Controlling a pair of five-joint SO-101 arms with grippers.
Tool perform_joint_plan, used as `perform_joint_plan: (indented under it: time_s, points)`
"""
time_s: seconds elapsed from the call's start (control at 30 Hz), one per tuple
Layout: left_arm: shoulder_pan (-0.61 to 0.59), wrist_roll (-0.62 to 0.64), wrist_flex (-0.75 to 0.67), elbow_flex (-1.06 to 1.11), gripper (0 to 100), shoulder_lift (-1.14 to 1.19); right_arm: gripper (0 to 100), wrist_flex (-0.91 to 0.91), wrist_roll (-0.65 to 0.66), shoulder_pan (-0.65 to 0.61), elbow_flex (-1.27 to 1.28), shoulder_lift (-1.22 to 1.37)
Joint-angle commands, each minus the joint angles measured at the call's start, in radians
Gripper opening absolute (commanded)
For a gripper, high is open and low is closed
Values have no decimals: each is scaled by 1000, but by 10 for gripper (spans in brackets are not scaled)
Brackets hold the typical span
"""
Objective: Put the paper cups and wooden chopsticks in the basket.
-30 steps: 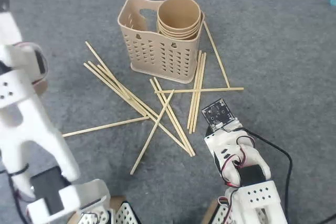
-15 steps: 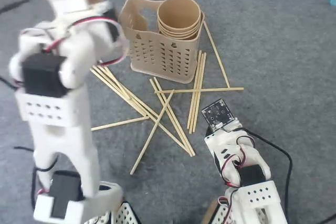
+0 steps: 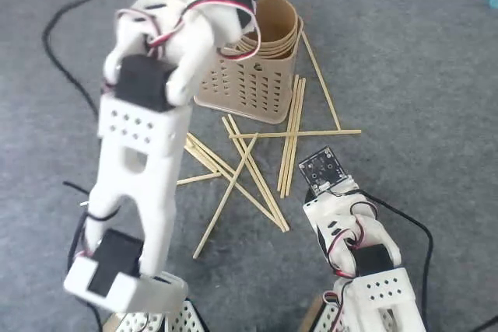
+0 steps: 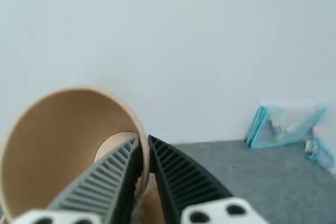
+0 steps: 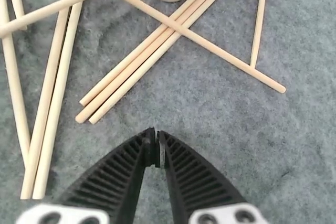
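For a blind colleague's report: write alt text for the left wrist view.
The left gripper pinches the rim of a tan paper cup, its opening facing the camera, in front of a pale wall. A grey mat and a blue pouch lie beyond.

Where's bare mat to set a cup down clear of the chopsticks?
The widest bare mat lies right of the basket and the chopsticks. A second patch lies left of the left arm. It is crowded in front of the basket, where chopsticks cross between the two arms.
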Motion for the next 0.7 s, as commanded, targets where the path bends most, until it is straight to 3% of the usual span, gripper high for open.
perform_joint_plan:
  time_s: [0.0, 0.2, 0.37, 0.67]
  points:
    - [8, -60, -26, 1, 12, 43, 9, -8, 8, 7, -8, -21]
    - [23, -81, 26, 1, 12, 58, 9, -47, 8, 7, 6, -19]
    - [75, -181, 110, 2, 12, 66, 9, -47, 8, 7, 6, -19]
    - [57, -199, 112, 2, 13, 129, 9, -47, 8, 7, 8, -19]
